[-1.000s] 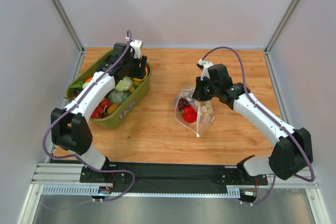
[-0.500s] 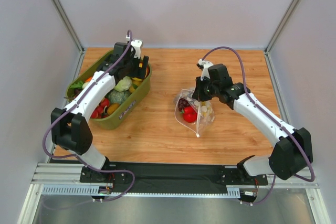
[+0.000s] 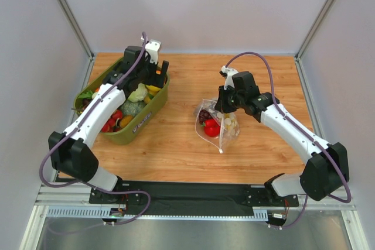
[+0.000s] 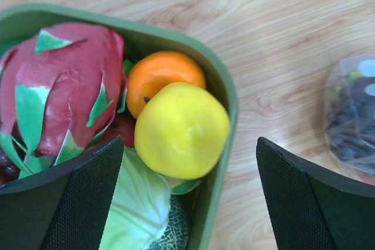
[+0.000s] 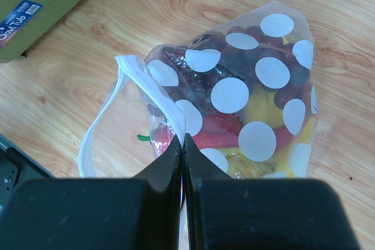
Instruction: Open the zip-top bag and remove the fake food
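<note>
Top external: wood worktop [image 3: 176, 144], 2 arms, grey walls around. L hand [image 3: 158, 73]: fingers spread wide, nothing betw. them, poised over far end of olive-green bin [image 3: 138, 125], which sits at worktop's left. R hand [image 3: 224, 105]: fingers pressed together, pinching top edge of zip-top bag [image 3: 218, 123] right of worktop centre, well apart from bin. Bag hangs from the pinch; whether its base rests on worktop, cannot tell. Fake food [image 3: 211, 126] inside bag, red piece most visible. Left wrist: black finger pads [image 4: 76, 203] at both lower corners, wide gap. Below the gap, in the bin's corner: yellow lemon [image 4: 181, 130], touching orange [image 4: 164, 74] behind it; pink dragon fruit [image 4: 58, 86] w/ green scales to left; pale green cabbage [image 4: 137, 209] below; melon-like netted rind at bottom edge. Bag's edge shows at right, dark grapes inside. Right wrist: fingertips [image 5: 176, 156] shut flat on white zip strip [image 5: 132, 71]; strip curls open in a loop to the left, mouth gaping. Bag is clear w/ white polka dots. Contents: dark purple grape bunch [image 5: 234, 62] at far end, red piece [image 5: 222, 124] mid, yellow pieces [image 5: 258, 105] at right, small green stem near the mouth. Bin's corner w/ blue label at upper left.
</note>
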`<state>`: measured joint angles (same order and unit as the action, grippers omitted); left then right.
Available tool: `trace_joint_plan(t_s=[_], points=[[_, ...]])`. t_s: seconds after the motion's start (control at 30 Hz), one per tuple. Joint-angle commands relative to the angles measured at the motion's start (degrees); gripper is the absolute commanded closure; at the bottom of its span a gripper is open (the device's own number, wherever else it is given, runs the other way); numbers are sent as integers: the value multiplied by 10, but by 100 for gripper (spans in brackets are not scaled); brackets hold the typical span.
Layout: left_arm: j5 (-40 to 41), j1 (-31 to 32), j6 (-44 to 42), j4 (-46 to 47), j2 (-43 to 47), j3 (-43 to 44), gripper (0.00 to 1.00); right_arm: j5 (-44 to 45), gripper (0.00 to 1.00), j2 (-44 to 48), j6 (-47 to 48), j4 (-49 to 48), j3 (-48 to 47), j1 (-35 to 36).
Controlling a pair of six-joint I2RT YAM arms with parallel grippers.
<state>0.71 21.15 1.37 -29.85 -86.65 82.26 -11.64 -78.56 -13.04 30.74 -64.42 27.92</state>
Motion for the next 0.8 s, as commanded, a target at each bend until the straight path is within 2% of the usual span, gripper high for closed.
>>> trace_joint_plan(t_s=[0.0, 0.17, 0.3, 0.47, 0.6, 0.77], points=[[-4, 26, -27, 18, 49, 37, 1, 4, 100, 13, 9, -7, -14, -6], [-37, 78, -18, 20, 80, 31, 1, 10, 100, 15, 12, -3, -17, -8], [-47, 182, 3, 62, 106, -21, 1, 14, 100, 16, 14, 1, -23, -15], [-74, 267, 37, 104, 103, -80, 6, 7, 100, 14, 17, 8, -36, -26], [-92, 315, 53, 133, 87, -105, 16, 5, 100, 15, 17, 12, -37, -30], [-101, 332, 58, 146, 43, -116, 30, -8, 100, 17, 9, 11, -31, -32]])
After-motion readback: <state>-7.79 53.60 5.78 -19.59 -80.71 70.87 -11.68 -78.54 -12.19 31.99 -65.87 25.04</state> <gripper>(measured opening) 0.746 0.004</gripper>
